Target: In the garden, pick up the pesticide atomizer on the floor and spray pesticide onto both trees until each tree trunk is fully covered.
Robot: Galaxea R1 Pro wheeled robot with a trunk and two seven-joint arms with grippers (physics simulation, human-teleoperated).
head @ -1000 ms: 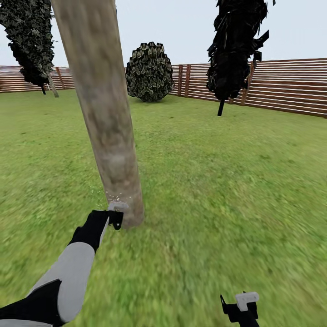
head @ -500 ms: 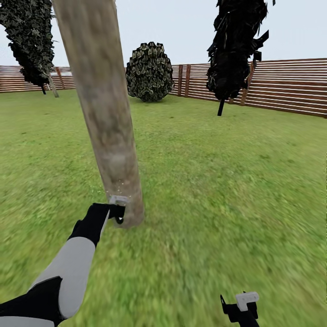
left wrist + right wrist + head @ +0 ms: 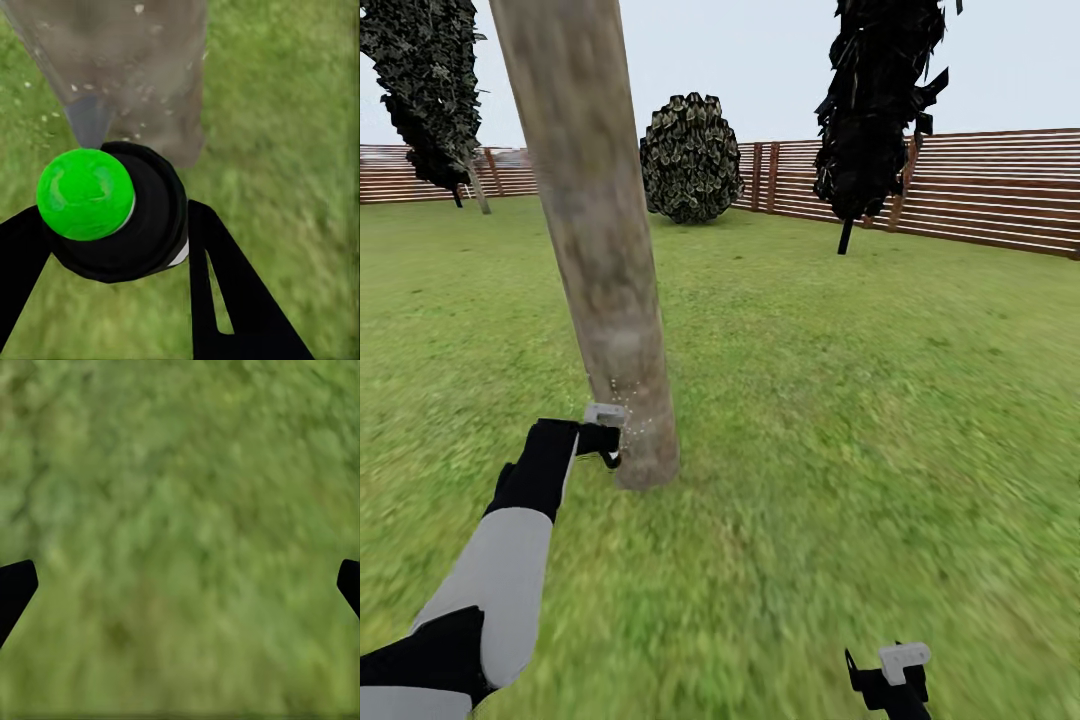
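My left tool (image 3: 603, 440) is clamped on the atomizer (image 3: 120, 214), one black finger (image 3: 225, 292) on each side of its dark round body. In the left wrist view the bottle's top (image 3: 85, 193) shows bright green, not red, and it points at the trunk (image 3: 595, 240) just beyond it. Fine pale specks (image 3: 75, 88) hang in the air between the nozzle and the bark; from the head view they sit low on the trunk, a little above where it meets the lawn (image 3: 840, 420). The tool is held close beside the trunk's base; I cannot tell whether anything touches the bark.

My right tool (image 3: 890, 675) hangs low near the bottom edge of the head view, well apart from the trunk. Its fingertips (image 3: 15, 589) stand wide at the two sides of the right wrist view, with nothing but blurred grass between them.

Farther out, a round dark bush (image 3: 690, 158) stands by the slat fence (image 3: 980, 190) at the lawn's far edge. A narrow dark tree (image 3: 878, 110) stands to its right and another dark one (image 3: 425, 90) at the far left.
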